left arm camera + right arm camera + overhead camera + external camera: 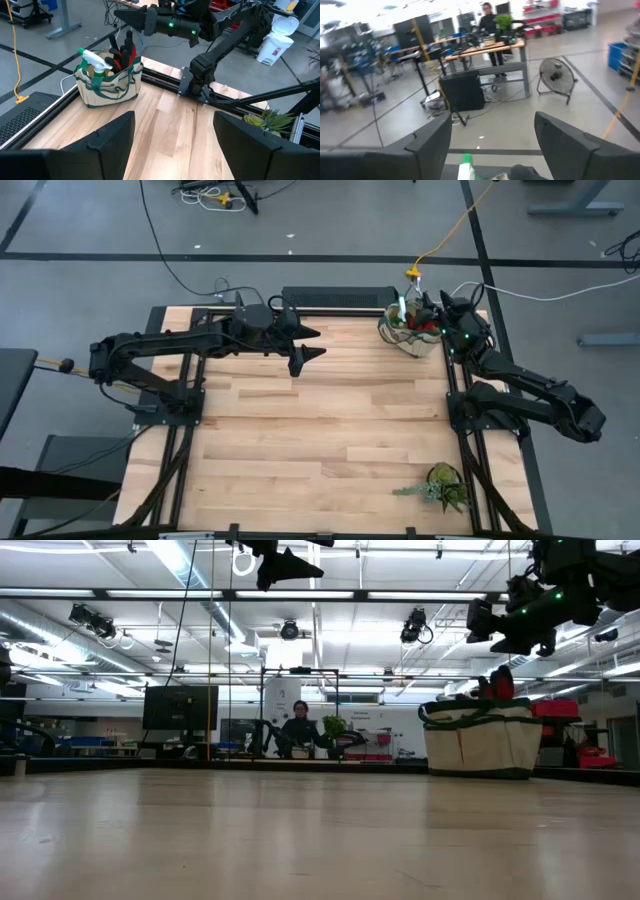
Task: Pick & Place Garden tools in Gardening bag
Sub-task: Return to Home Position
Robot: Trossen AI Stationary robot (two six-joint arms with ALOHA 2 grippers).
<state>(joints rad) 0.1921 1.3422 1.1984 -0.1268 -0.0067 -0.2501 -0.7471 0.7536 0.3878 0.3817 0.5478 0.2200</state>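
Over the gardening bag [107,92], the right gripper [492,120] hangs with its claw released and empty. Well to the bag's side, the left gripper [318,343] hovers above bare wood, also spread wide and holding nothing. Red-and-black tool handles [125,54] and a green plastic piece [98,71] poke from the bag's mouth. No tool lies loose on the table [320,430], but the work isn't finished: the right gripper is about to close.
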